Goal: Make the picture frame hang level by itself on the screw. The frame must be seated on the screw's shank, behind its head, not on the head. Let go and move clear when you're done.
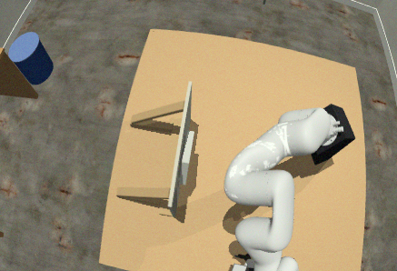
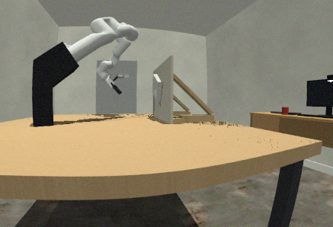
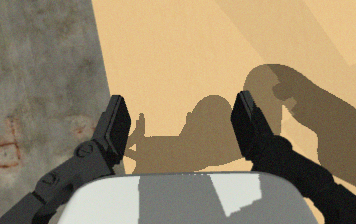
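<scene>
The picture frame (image 1: 188, 152) (image 2: 158, 91) is a pale, thin piece against the robot-facing side of the upright board (image 1: 189, 97) (image 2: 168, 95), above the table top. The exterior camera sees it at a steep angle and the top view from above, so I cannot tell whether it is level. The screw is hidden in all views, and so is how the frame sits on its shank or head. My gripper (image 2: 123, 82) (image 3: 180, 106) is open and empty. It is in the air near the table's edge, apart from the frame and the board.
Two wooden braces (image 1: 156, 114) (image 2: 192, 93) hold the board from behind. The arm rises from a black pedestal (image 1: 345, 132) (image 2: 43, 95) on the table (image 1: 254, 73) (image 2: 99, 152). A blue bin (image 1: 36, 64) stands on the floor. A side desk (image 2: 289, 127) carries a monitor and a red cup.
</scene>
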`<state>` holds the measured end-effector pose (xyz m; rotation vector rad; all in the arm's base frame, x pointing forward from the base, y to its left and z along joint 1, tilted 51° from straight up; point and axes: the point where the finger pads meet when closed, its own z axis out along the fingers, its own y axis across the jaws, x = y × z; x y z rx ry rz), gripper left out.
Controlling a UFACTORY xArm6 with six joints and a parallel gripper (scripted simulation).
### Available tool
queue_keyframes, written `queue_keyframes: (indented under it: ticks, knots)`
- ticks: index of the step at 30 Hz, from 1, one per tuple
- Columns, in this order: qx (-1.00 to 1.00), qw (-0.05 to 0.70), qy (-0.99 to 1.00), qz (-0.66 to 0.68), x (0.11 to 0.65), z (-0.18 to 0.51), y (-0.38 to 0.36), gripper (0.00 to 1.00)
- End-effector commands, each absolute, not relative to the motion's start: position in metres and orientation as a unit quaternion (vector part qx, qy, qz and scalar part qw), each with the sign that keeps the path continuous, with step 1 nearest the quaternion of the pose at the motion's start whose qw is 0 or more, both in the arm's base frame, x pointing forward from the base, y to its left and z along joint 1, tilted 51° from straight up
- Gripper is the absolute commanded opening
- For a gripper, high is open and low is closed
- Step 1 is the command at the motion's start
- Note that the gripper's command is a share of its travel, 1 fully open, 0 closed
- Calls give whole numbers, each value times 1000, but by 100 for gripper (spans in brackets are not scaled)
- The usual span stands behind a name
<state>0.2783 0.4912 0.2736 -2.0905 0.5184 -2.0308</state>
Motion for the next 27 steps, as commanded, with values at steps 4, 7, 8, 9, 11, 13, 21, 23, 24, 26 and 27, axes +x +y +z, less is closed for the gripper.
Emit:
queue_keyframes:
  ticks: [4,7,8,9,11,13,21,23,24,26,27]
  knots:
    - [-663,17,174,-727,324,261,432,100]
    - [-654,0,173,-736,333,259,418,100]
    - [-644,-17,172,-745,342,257,404,100]
    - [-633,-36,170,-754,351,255,388,100]
    - [-610,-76,164,-772,365,253,358,100]
    - [-583,-118,155,-789,372,253,335,100]
    - [-477,-278,90,-829,388,259,240,100]
    - [-464,-297,78,-831,388,260,229,100]
    - [-464,-297,78,-831,388,260,229,100]
    - [-442,-328,56,-833,392,259,187,100]
    - [-432,-342,46,-833,391,260,180,100]
